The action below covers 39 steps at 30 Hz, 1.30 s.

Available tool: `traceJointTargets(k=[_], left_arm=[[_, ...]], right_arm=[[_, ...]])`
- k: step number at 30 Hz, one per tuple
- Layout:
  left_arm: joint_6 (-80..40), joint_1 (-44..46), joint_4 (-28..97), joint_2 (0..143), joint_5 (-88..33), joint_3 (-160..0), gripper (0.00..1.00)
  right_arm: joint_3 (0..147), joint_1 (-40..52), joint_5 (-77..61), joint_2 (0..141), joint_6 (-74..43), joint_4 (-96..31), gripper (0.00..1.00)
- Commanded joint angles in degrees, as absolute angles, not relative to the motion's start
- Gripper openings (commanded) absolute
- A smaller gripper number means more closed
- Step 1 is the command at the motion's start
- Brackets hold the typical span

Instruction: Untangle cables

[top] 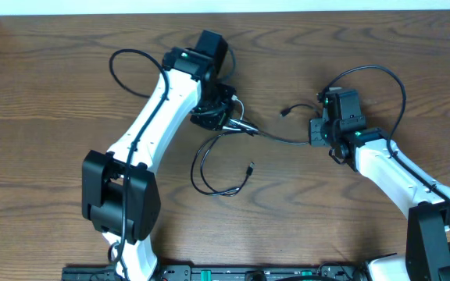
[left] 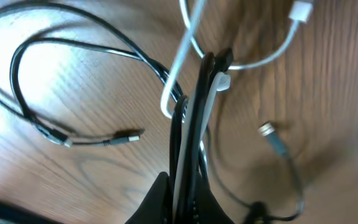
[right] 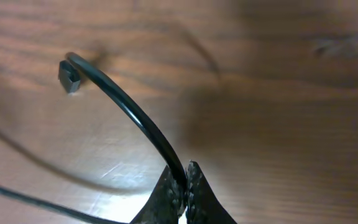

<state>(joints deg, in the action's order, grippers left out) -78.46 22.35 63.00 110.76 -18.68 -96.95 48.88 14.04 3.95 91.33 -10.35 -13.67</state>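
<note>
I am pinching bunch of cables (left: 191, 106) in left gripper (left: 186, 186), one black cable (right: 135, 115) in right gripper (right: 185, 180), over middle of tabletop (top: 53, 94). White cable (left: 178, 62) is sitting tangled in bunch. I am guessing most untangling is waiting.

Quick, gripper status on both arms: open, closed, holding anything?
Left gripper: closed on a bunch of black and white cables.
Right gripper: closed on one black cable.
</note>
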Motion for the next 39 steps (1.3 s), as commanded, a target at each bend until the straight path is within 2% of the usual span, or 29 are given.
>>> traceJointTargets(k=[1,3,8,14,20,27,31,32,33,34,35,39], left_arm=[[-62.61,23.31,62.39,111.24,-15.38,-96.53,0.08],[-52.25,23.86,61.78,111.24,-15.35,-96.53,0.08],[-34.89,25.17,61.47,111.24,-15.35,-96.53,0.07],[-19.73,27.31,61.14,111.24,-15.35,-96.53,0.07],[-11.75,30.22,57.30,111.24,-15.35,-96.53,0.08],[-10.92,33.01,53.67,111.24,-15.35,-96.53,0.08],[-10.98,33.63,52.40,111.24,-15.33,-96.53,0.25],[-11.03,33.63,52.05,111.24,-15.33,-96.53,0.32],[-11.18,33.63,51.66,111.24,-15.33,-96.53,0.52],[-11.20,33.61,51.29,111.24,-15.31,-96.53,0.64],[-11.20,33.56,50.98,111.24,-15.31,-96.53,0.71],[-13.10,33.56,50.48,111.24,-11.38,-96.53,0.72]], right_arm=[[48.95,13.91,10.00,90.30,-11.16,-12.12,0.01],[48.95,13.91,11.05,90.41,-11.16,-10.00,0.01],[48.95,13.45,14.26,91.20,-11.16,-3.95,0.01],[48.95,10.96,20.27,92.07,-11.44,-2.26,0.01],[48.95,6.33,22.57,92.16,-11.86,-5.17,0.01],[48.95,0.45,21.41,92.16,-13.72,-8.60,0.01],[48.95,-0.84,18.00,92.16,-13.72,-8.40,0.01],[48.95,-1.08,17.15,92.16,-13.72,-8.32,0.01],[48.95,-1.19,16.45,92.16,-13.69,-8.16,0.01],[48.95,-1.39,16.01,92.16,-13.72,-8.10,0.01],[48.95,-1.45,15.90,92.16,-13.72,-8.10,0.01],[48.95,-1.48,15.92,92.16,-13.69,-8.03,0.01]])
